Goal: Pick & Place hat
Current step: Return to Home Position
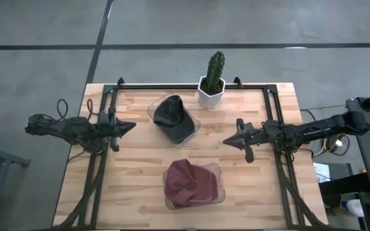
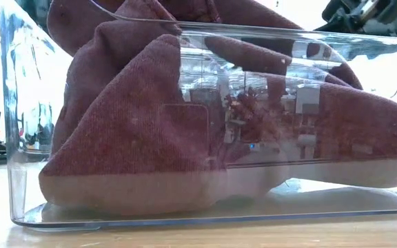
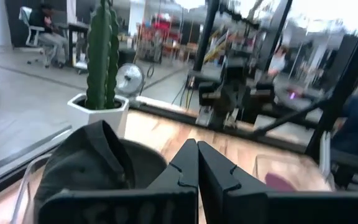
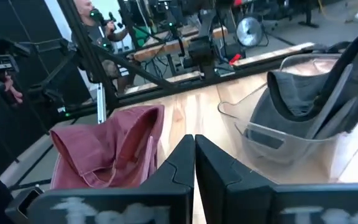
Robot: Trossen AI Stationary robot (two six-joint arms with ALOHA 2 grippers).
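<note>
A dark grey cap (image 1: 174,115) lies in a clear tray (image 1: 194,123) near the table's far middle; it also shows in the left wrist view (image 3: 89,165) and the right wrist view (image 4: 303,99). A maroon cap (image 1: 188,183) sits in a second clear tray (image 1: 218,186) near the near edge, filling the low view (image 2: 185,124) and showing in the right wrist view (image 4: 107,152). My left gripper (image 1: 131,127) hovers shut at the left of the grey cap. My right gripper (image 1: 227,141) hovers shut at the right, between the two trays. Neither touches anything.
A cactus in a white pot (image 1: 212,83) stands at the table's far edge, just beyond the grey cap's tray. A black frame (image 1: 172,86) runs along the far edge and both sides. Bare wood (image 1: 140,167) lies between the trays and the arms.
</note>
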